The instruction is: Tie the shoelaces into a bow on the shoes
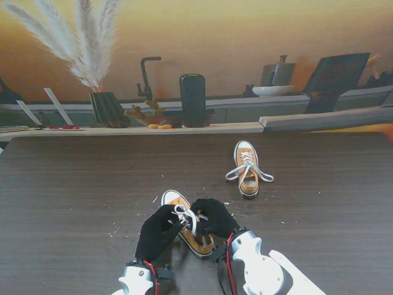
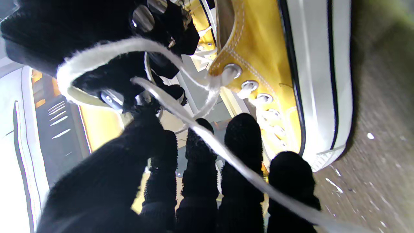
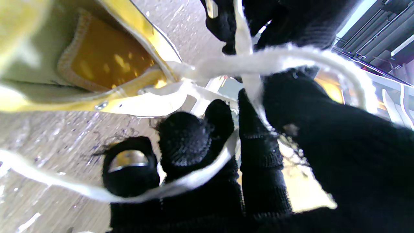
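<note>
Dark wood-grain table point(image 1: 73, 203) spreads wide and bare on both sides of the hands, flecked with pale crumbs near the fingers. Well beyond the fingertips, off to the right, the far shoe point(image 1: 247, 168) lies alone: mustard canvas, white rubber toe, its white laces tied in a bow that spreads over the sides.

Between the two hands sits the near shoe point(image 1: 187, 228), same yellow canvas with stitched seams, metal eyelets and a smooth white sole edged by a thin dark stripe; its rounded toe pokes out past the fingertips.

Both hands wear black knitted gloves, fuzzy in texture. The left hand point(image 1: 158, 232) curls in from the left, four fingers point(image 2: 243, 142) side by side and close together, the thumb raised apart. The right hand point(image 1: 214, 216) curls in opposite it, fingertips nearly meeting the left's over the eyelets.

The lace point(image 1: 186, 216), flat, white and frayed soft, rises from the top eyelets, crosses itself between the fingers and arcs in a loop around the right hand's thumb and fingers point(image 3: 189, 142); another strand drapes across the left fingers. Whether either hand truly pinches it I cannot tell.
</note>
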